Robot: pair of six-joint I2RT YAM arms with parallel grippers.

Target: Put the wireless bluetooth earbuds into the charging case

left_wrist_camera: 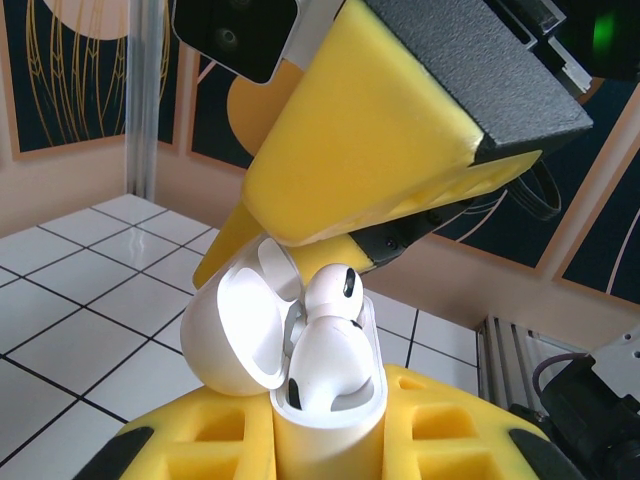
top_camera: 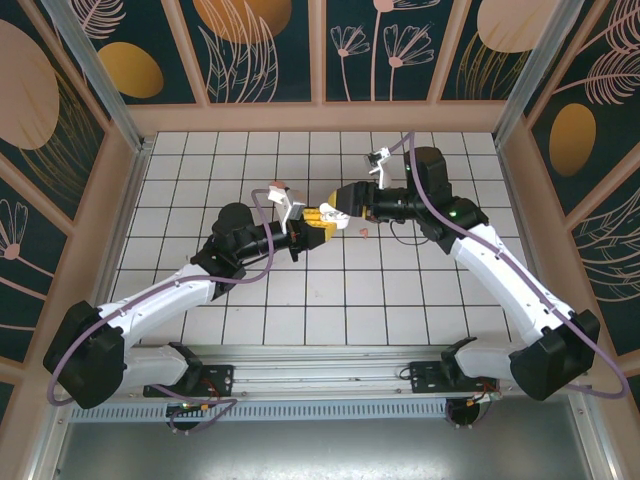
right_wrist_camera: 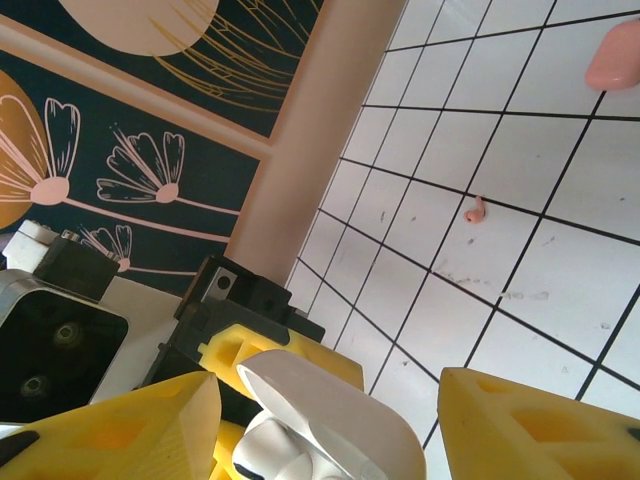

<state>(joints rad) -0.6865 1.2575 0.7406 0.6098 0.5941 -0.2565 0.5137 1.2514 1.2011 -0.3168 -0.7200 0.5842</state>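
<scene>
White tiles (top_camera: 250, 300) under floral walls (top_camera: 260, 50), and both arms meet mid-table, elbows out, forearms angled in toward each other. Left gripper (left_wrist_camera: 330, 450) first: yellow fingers (left_wrist_camera: 440, 430) pressed tight on the white case (left_wrist_camera: 330, 418), holding it upright with the lid (left_wrist_camera: 235, 340) swung open to the side. Inside, one white bud (left_wrist_camera: 325, 355) sits in its well, rounded head up. A second white bud (left_wrist_camera: 338, 288) stands higher just behind it, at the mouth of the case; whether it is fully seated I cannot tell. Right above hangs the right gripper (right_wrist_camera: 325, 400), tipped slightly down over the case. Its fingers (right_wrist_camera: 130, 420) are spread apart with the open lid between them, pinching nothing I can make out. From the left wrist, one of its yellow pads sits just over the upper bud, contact unclear. Further out, a pink bud (right_wrist_camera: 474, 210) lies alone on the tiles near the right gripper. Well past it, a pink case (right_wrist_camera: 615, 55) shows at the edge of the right wrist view.
</scene>
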